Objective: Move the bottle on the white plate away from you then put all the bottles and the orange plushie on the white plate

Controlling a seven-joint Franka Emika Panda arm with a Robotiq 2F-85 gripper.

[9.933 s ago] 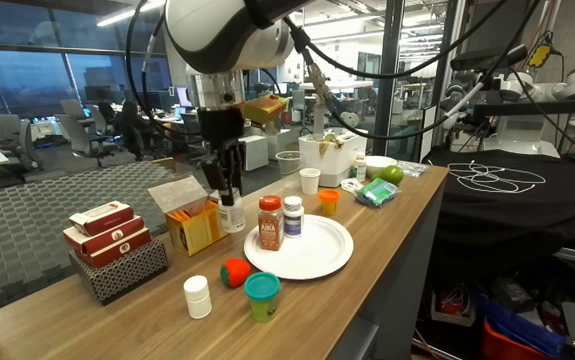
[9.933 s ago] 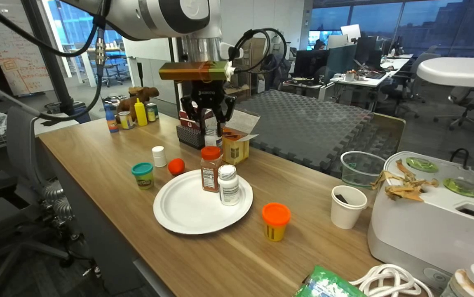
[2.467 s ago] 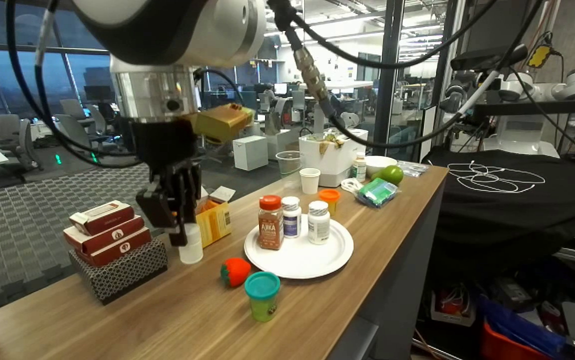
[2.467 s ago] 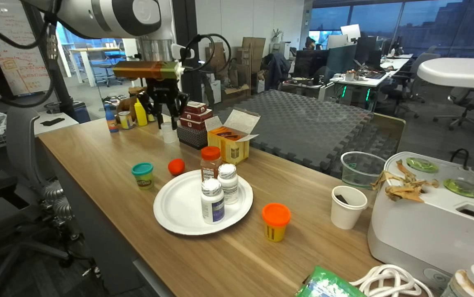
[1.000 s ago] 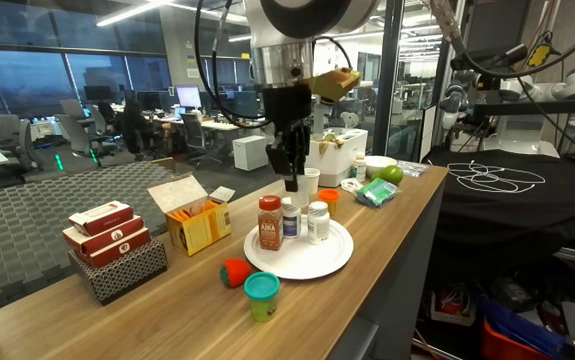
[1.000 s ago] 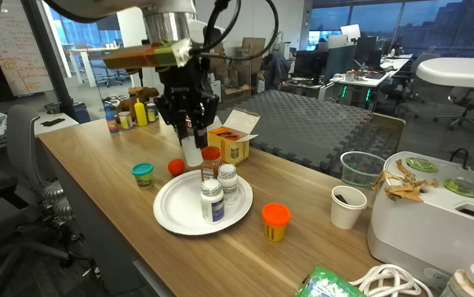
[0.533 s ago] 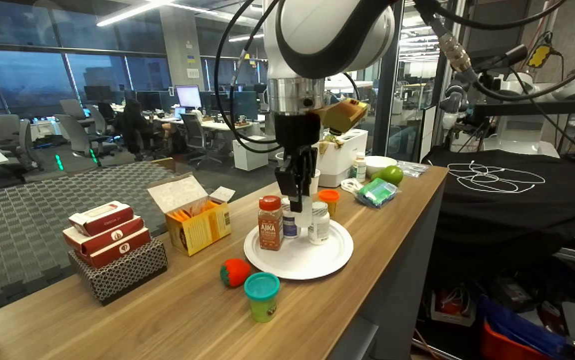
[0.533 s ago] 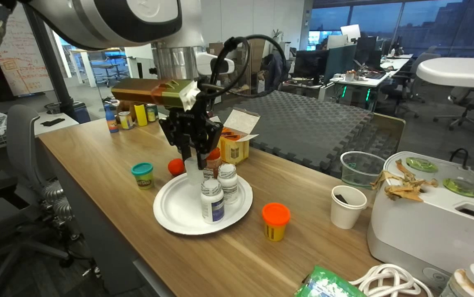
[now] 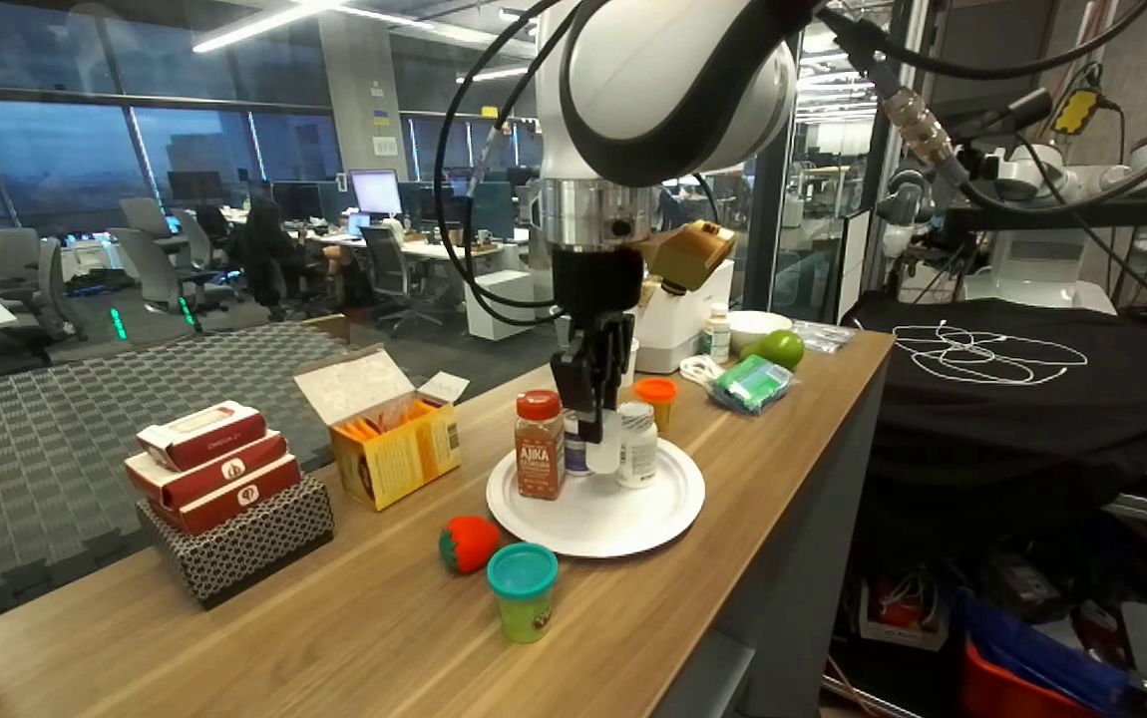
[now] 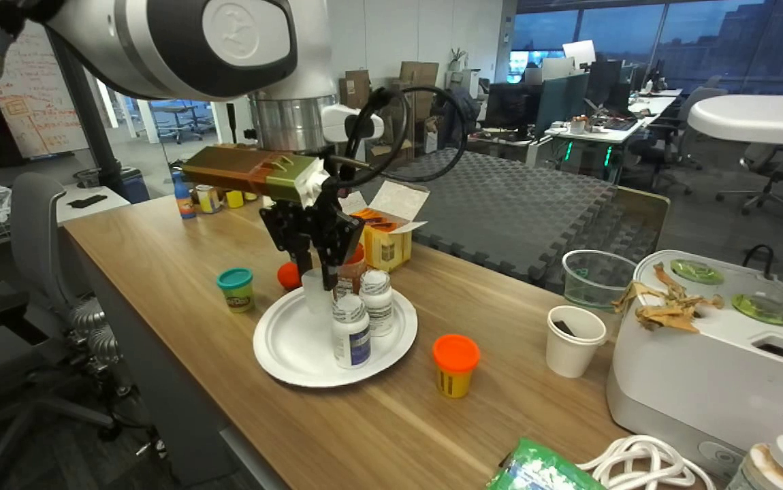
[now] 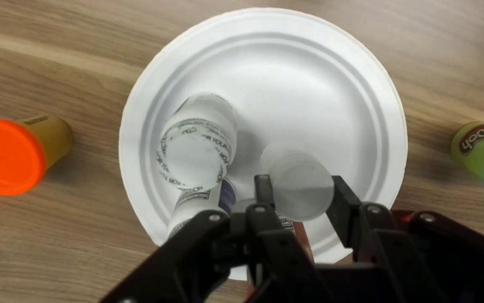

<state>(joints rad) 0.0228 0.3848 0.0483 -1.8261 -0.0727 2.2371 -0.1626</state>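
Currently gripping one plain white bottle (image 11: 303, 191) inside the rim of the white plate (image 9: 623, 524)

Counted on the white plate, on the table (image 9: 334, 648): one amber bottle (image 9: 540, 454) with a red cap and two labelled white bottles (image 10: 351, 337), all three upright. Counted near the plate: one orange plushie (image 9: 470, 543) and one teal-lidded tub (image 9: 523, 593) close together, plus one orange-lidded tub (image 10: 456, 364) on roughly the opposite side. Elsewhere: one open yellow box (image 9: 402, 454), three red boxes (image 9: 204, 469) on one patterned box (image 9: 239, 538).

Partly covered in an exterior view by the claw (image 10: 316, 279) and the labelled white bottles: the amber bottle (image 10: 353, 278). Partly hidden behind the claw in an exterior view: a labelled white bottle (image 9: 576, 454). Cut off at the right edge of the wrist view: the teal-lidded tub. Hard to make out: the lower end of the plain white bottle, so cannot tell whether touching the plate.

Angled in from the top edge in both exterior views and cut off there: the arm (image 9: 673, 100), straight down at the lower end. Closed in to the plain white bottle's width: the claw, one finger on either side.
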